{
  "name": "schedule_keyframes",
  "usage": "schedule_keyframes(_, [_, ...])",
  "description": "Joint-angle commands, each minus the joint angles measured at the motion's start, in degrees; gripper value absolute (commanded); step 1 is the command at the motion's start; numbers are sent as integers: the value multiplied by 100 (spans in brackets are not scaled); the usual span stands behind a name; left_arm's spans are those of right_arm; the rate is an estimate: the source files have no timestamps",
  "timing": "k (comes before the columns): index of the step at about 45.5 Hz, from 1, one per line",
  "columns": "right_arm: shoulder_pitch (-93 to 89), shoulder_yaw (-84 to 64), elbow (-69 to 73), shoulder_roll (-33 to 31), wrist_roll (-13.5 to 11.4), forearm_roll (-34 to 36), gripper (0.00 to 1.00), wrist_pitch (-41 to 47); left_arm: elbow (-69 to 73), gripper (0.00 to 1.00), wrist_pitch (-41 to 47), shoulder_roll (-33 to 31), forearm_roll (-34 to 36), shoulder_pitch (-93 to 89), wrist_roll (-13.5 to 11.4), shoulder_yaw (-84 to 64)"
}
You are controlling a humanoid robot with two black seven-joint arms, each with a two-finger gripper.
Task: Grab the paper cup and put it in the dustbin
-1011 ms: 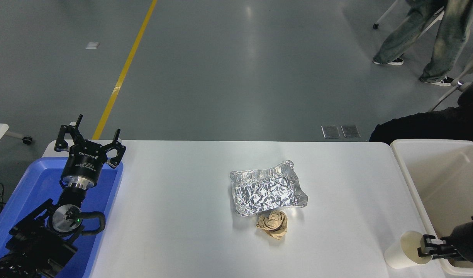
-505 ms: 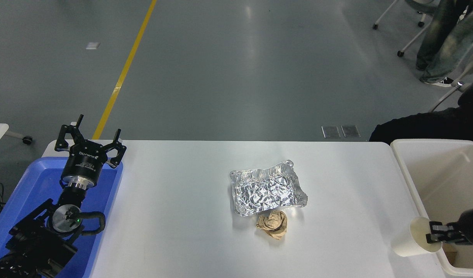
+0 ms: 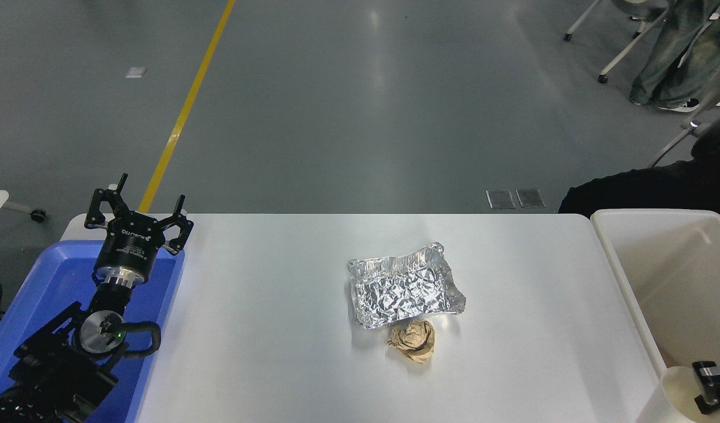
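Observation:
The white paper cup (image 3: 670,395) is at the picture's bottom right corner, tilted, its cream inside showing. My right gripper (image 3: 703,389) comes in from the right edge and is shut on the cup's rim, holding it at the near left corner of the dustbin (image 3: 626,294). The dustbin is a large off-white bin at the table's right end, and what shows of its inside is bare. My left gripper (image 3: 137,207) is open and parked at the lower left over a blue tray (image 3: 42,276).
A crumpled foil tray (image 3: 404,285) lies at mid-table with a crumpled brown paper ball (image 3: 412,341) just in front of it. A person's legs (image 3: 671,53) and chair legs are on the floor at the top right. A dark shape sits behind the bin.
My right gripper has carried the paper cup to the right and toward the picture's bottom, from the table beside the bin to the bin's near corner. The left arm has not moved.

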Motion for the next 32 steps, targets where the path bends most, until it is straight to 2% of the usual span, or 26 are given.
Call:
schedule_keyframes(1, [1765, -262, 111, 271, 101, 182, 0, 225, 3, 100, 0, 5, 0, 0, 1, 0])
schedule_keyframes(32, [1729, -138, 102, 253, 83, 190, 0, 225, 3, 100, 0, -4, 0, 9, -7, 0])
